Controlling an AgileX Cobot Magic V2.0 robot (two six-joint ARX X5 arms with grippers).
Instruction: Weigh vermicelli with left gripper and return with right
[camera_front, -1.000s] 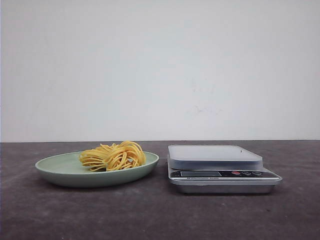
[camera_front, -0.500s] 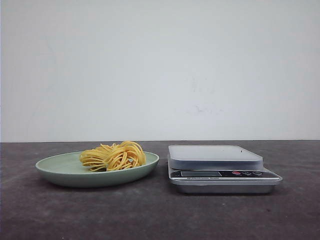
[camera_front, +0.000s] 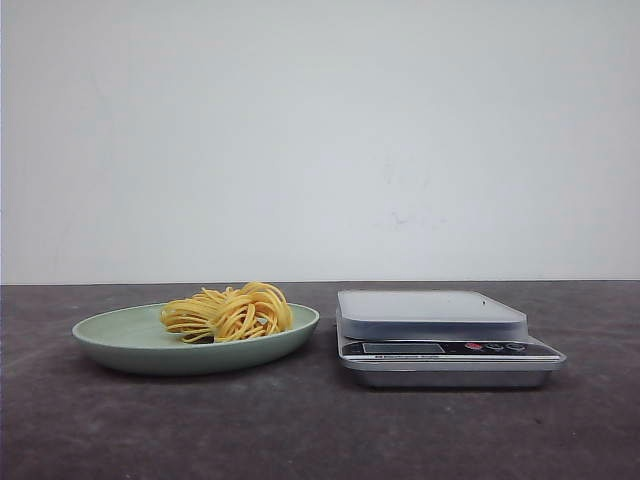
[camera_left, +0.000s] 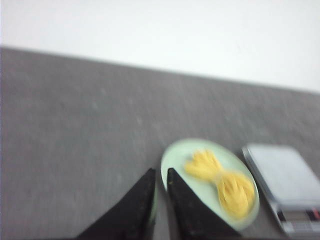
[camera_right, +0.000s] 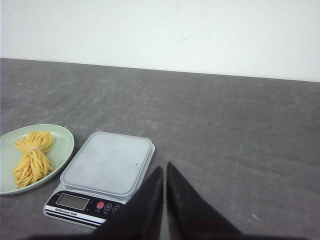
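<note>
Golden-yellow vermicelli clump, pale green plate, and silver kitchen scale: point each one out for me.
golden-yellow vermicelli clump (camera_front: 228, 313), front view, middle of the strands
pale green plate (camera_front: 115, 332), front view, bare left inner surface
silver kitchen scale (camera_right: 108, 162), right wrist view, centre of weighing platform

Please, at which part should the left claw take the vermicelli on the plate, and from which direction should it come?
Probably at the narrow waist of the vermicelli, where the two looped halves meet, coming from above. The strands look gathered thinnest there, so the pointed fingers can close around them. The pale green plate has a raised rim that would likely hinder a side approach. The left claw looks nearly shut and would need opening first.
</note>
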